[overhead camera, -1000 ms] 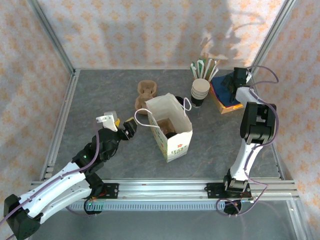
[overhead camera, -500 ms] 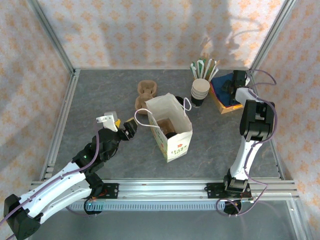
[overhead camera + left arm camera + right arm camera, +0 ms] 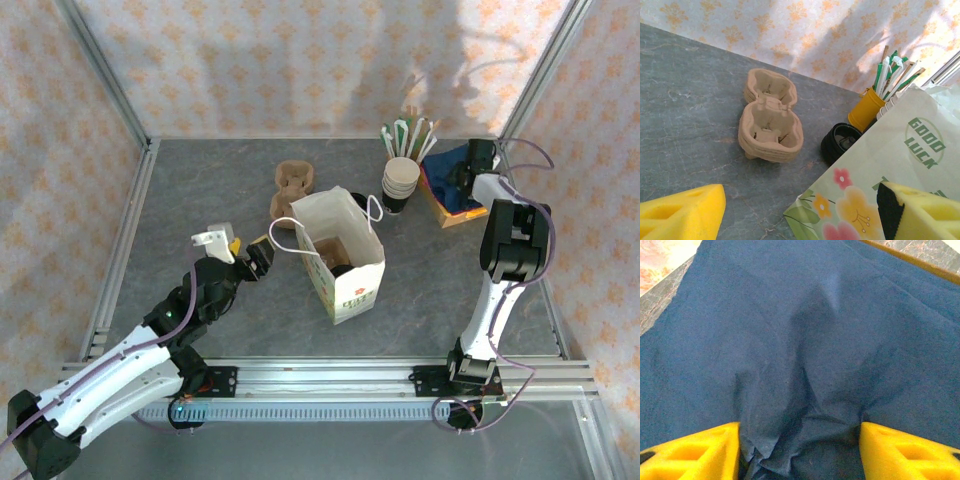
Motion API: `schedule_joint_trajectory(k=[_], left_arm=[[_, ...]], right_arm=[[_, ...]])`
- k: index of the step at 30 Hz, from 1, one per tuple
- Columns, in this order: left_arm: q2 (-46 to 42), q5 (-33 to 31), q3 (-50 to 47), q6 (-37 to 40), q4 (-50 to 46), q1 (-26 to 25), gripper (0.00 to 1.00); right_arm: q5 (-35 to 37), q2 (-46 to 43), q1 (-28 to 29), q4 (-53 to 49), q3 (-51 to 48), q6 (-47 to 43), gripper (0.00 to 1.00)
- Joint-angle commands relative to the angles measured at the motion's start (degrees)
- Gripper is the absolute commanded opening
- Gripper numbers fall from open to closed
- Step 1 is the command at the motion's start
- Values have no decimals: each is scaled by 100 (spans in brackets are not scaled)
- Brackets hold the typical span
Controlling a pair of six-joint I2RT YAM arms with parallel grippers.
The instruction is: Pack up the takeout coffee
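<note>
The takeout coffee sits inside the open paper bag at the middle of the tabletop, its dark top showing. The left gripper hangs just beside the bag, jaws released and empty. At far right, the right gripper straddles a puckered fold of blue napkins; whether its jaws grasp it cannot be told.
</note>
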Motion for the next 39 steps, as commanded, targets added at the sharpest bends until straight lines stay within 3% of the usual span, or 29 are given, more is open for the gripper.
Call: schedule_joint_trajectory(k=[1,10,13,16,23,33,39], left_arm=[[-105,-62,138,-16,-44,55,81],[-121,-49,82,-25,-61,53,81],[-146,-63,55,-35,-54,53,81],[-160,-87,15,-41,-61,53,81],[-164,-98,32,-48,-70,53,81],[-91,-78,42,-52,-9,53,81],[-3,-26,33,-61,62,53,81]], right_arm=[[-78,-248,-2,-142,161,-2,59],[-281,-632,-51,16,84,57,45],[-429,-646,-100,52,73,99,38],[-612,-659,-168,80,55,180,23],[-859,-872,-236,90,65,287,9],[-1355,-2076,-236,-114,138,615,1],[-2225,-3355,-236,494,-515,904,2]])
